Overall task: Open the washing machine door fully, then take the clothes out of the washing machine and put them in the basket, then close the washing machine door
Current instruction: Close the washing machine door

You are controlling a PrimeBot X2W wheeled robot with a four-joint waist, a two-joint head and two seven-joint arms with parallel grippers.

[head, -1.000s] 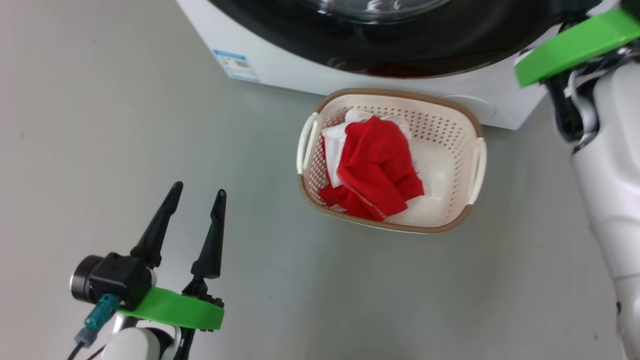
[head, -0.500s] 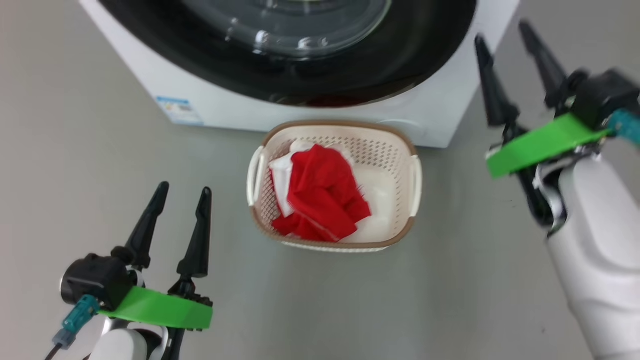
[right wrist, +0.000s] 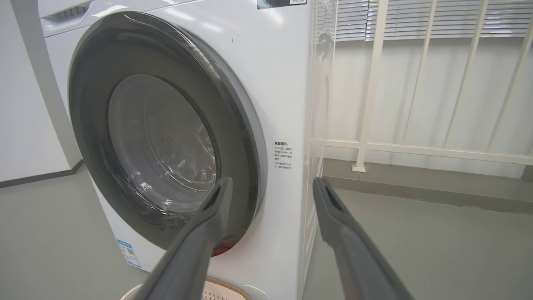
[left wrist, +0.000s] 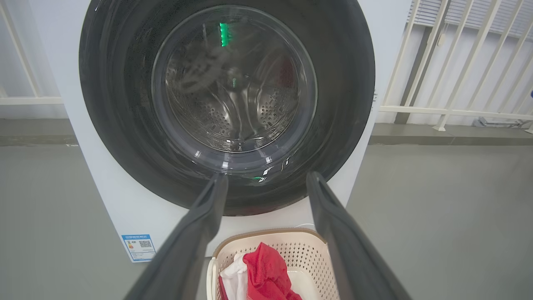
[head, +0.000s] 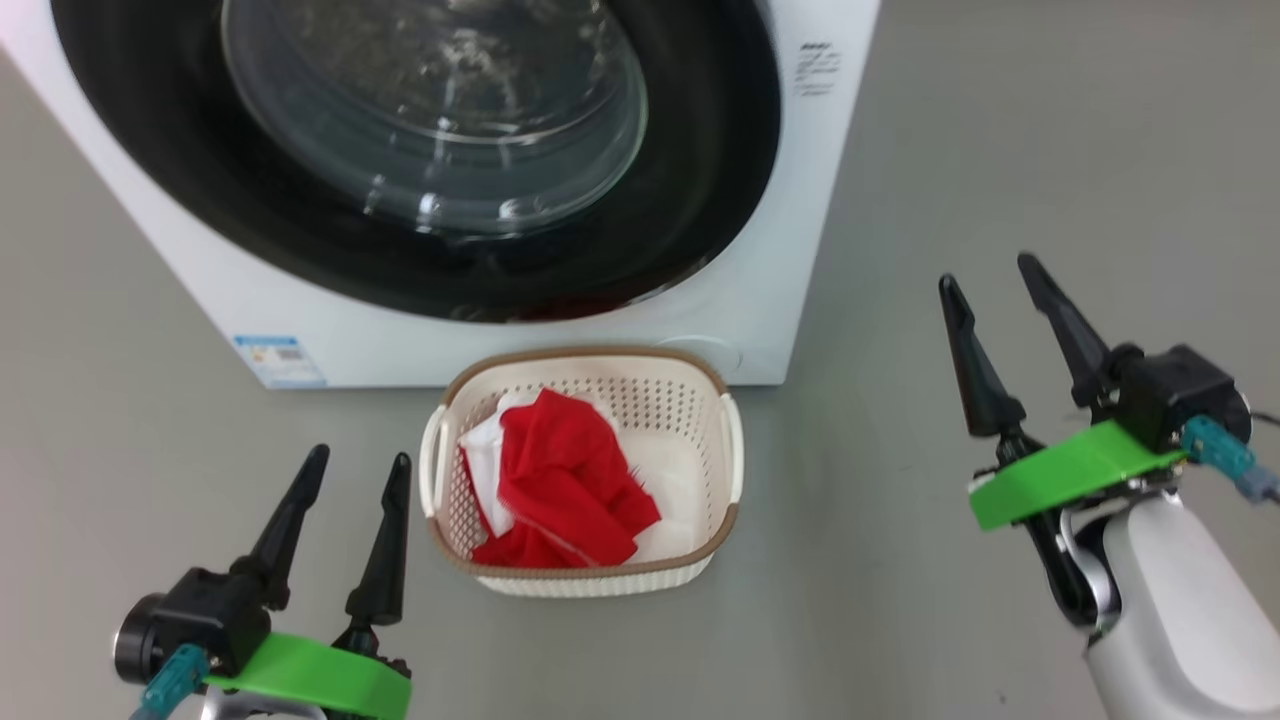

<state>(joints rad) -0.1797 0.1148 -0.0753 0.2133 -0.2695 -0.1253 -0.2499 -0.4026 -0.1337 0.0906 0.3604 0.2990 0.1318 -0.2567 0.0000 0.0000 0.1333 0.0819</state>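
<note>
The white washing machine (head: 790, 250) stands ahead with its black-rimmed door (head: 420, 150) flat against the front, glass bowl window facing me. In front of it on the floor sits the cream basket (head: 735, 470), holding the red and white clothes (head: 560, 480). My left gripper (head: 355, 465) is open at the lower left, left of the basket, with nothing between its fingers. My right gripper (head: 985, 270) is open at the right, well clear of the machine, also empty. The left wrist view looks at the door (left wrist: 125, 104), the basket (left wrist: 304, 250) and the clothes (left wrist: 266, 275). The right wrist view faces the door (right wrist: 95, 125) from the side.
Grey floor (head: 950, 130) spreads to the right of the machine and around the basket. A white railing (right wrist: 416, 146) and a wall stand behind, to the machine's right. A blue sticker (head: 278, 360) marks the machine's lower left corner.
The head camera has tilted up, so more of the door shows. My right arm has drawn back from the door to the right, and its gripper now stands open.
</note>
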